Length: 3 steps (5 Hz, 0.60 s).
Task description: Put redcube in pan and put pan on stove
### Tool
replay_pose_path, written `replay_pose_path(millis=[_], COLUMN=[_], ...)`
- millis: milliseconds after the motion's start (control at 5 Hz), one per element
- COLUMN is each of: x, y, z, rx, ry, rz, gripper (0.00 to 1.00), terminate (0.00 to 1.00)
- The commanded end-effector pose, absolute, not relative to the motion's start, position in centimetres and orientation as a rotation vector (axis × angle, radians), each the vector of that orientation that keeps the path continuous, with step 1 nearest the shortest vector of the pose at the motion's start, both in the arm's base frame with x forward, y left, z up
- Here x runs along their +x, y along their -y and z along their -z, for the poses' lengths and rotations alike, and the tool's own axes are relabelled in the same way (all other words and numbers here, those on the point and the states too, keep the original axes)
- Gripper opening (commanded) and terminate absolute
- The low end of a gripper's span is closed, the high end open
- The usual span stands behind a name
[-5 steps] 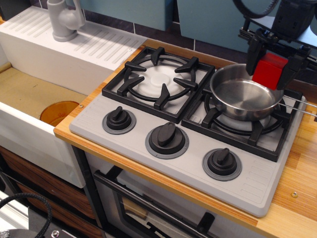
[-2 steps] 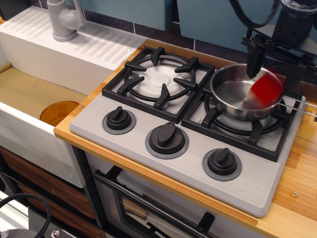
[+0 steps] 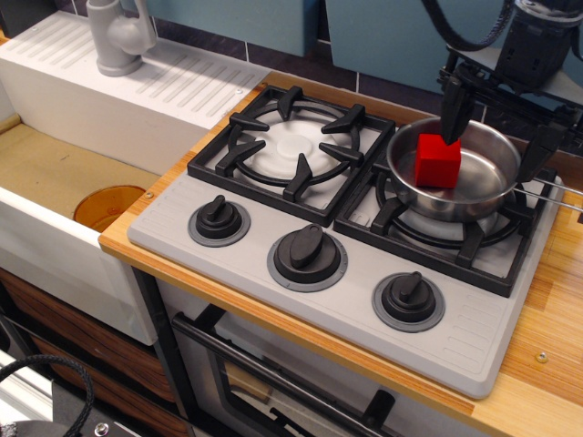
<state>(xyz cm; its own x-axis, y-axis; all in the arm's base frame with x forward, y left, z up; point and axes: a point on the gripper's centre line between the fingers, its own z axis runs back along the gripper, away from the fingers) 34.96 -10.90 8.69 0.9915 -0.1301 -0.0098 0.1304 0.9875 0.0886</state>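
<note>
1. A small bright-red plastic cube, the redcube (image 3: 438, 161), lay inside the round shiny stainless-steel pan (image 3: 474, 187), towards the pan's left inner wall, flat on one face.
2. The pan sat on the right-hand black cross-shaped grate (image 3: 414, 228) of the grey toy two-burner stove (image 3: 364, 300), and its thin wire-loop handle (image 3: 551, 196) stretched out to the right over the grate's edge.
3. The black pincer (image 3: 496, 137) hung above the pan with its two fingers spread wide apart: one finger (image 3: 453, 114) stood just above the redcube's upper right, while the other was near the pan's right rim.
4. Nothing was held between the fingers; the redcube was free of them, though whether the left finger's tip brushed it could not be told.
5. The left burner's white disc (image 3: 290, 146) and black grate carried nothing.
6. Three black knobs (image 3: 308, 255) lined the stove's front panel.
7. The stove rested on a light wooden table (image 3: 547, 382).
8. To the left lay a white sink (image 3: 55, 182) with a grey tap (image 3: 118, 36) and an orange round drain (image 3: 105, 205) in its basin.
</note>
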Motion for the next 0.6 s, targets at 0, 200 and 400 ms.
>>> replay_pose_path(millis=[0, 200, 400], x=[36.3, 36.5, 36.3], y=[9.5, 7.7, 6.1], z=[-13.1, -13.5, -13.6], rx=[0.122, 0.138, 0.149], ry=[0.103, 0.108, 0.118], rz=[0.159, 0.177, 0.188], gripper=[1.00, 1.00, 1.00], terminate=[0.00, 0.00, 0.00])
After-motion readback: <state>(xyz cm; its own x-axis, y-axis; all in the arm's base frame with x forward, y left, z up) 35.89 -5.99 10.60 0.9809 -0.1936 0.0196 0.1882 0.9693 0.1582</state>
